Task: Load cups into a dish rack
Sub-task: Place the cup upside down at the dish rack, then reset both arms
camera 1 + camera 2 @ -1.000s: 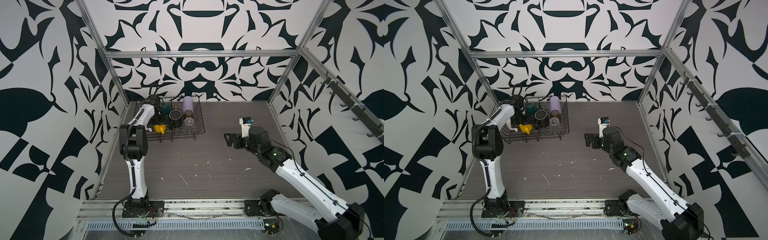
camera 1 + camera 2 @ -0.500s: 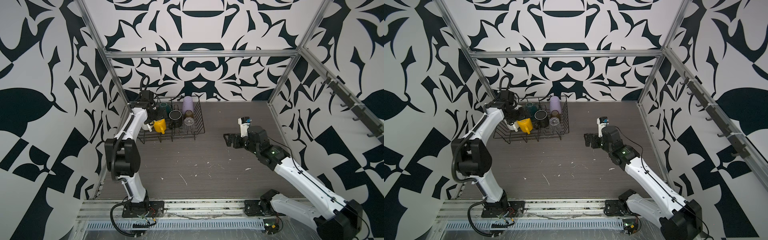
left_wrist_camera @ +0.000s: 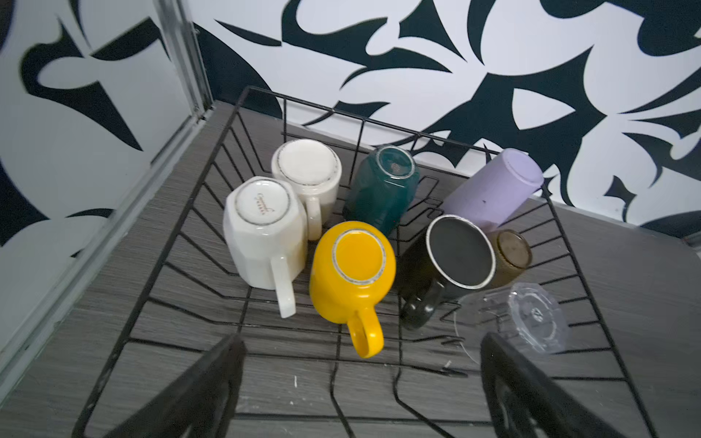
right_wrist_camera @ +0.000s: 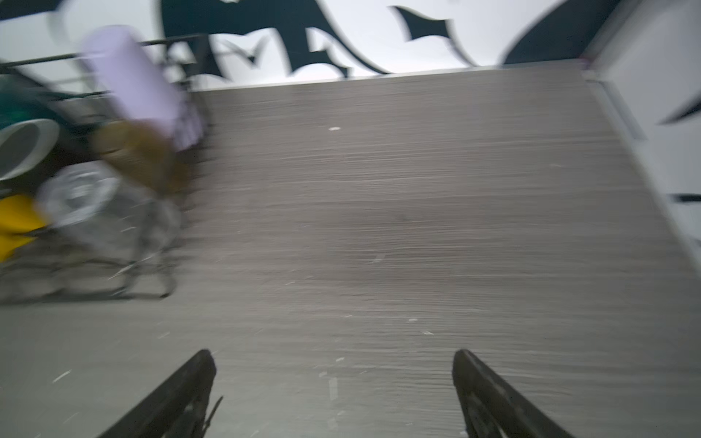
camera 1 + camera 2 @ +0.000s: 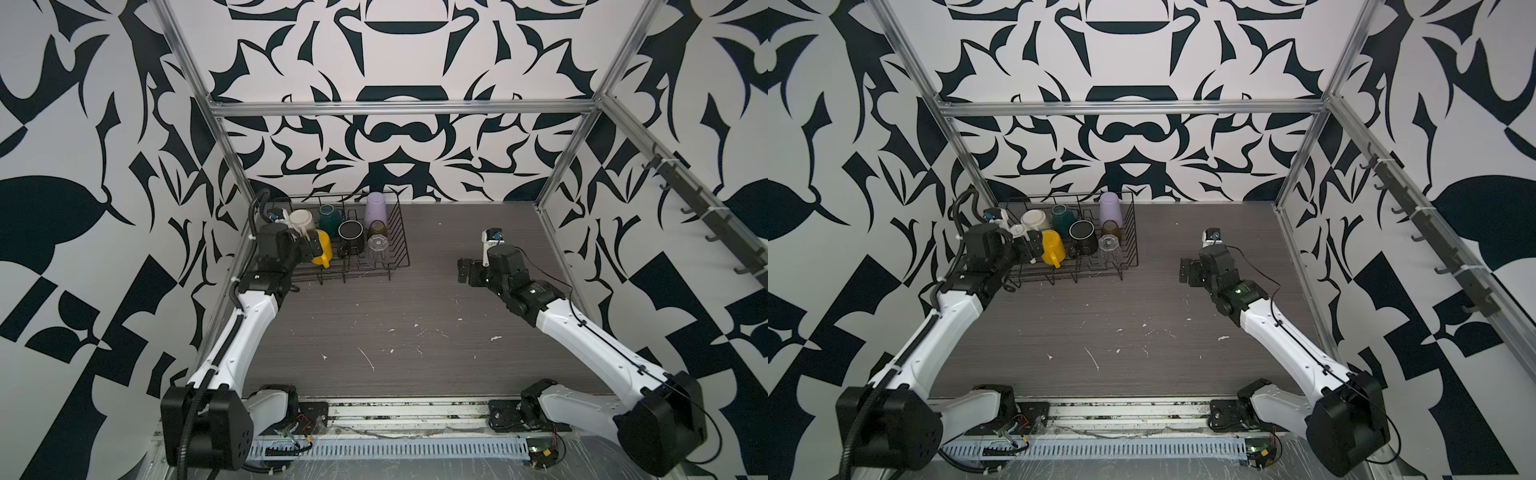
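Eight cups sit bottom-up inside the rectangular black wire dish rack (image 5: 400,241) at the table's far left corner, and none lies outside it.

Your left gripper (image 3: 360,337) hangs over the rack's near edge with its jaws wide apart and nothing between them. The cups lie just beyond its fingertips, the yellow mug (image 3: 349,273) nearest.

Your right gripper (image 4: 333,352) is spread just as wide and is empty. It sits above the bare grey wood-grain tabletop (image 4: 379,208), well apart from the rack; its wrist view is blurred.

Count them:
- Five mugs: the yellow one, a white faceted mug (image 3: 261,235), a cream mug (image 3: 307,170), a teal mug (image 3: 383,189) and a black mug (image 3: 451,258).
- One lilac tumbler (image 3: 493,186).
- Two glasses: a small olive-brown glass (image 3: 510,252) and a clear glass (image 3: 531,314).

The white and cream mugs touch, and the olive-brown glass stands between the tumbler and the clear glass.
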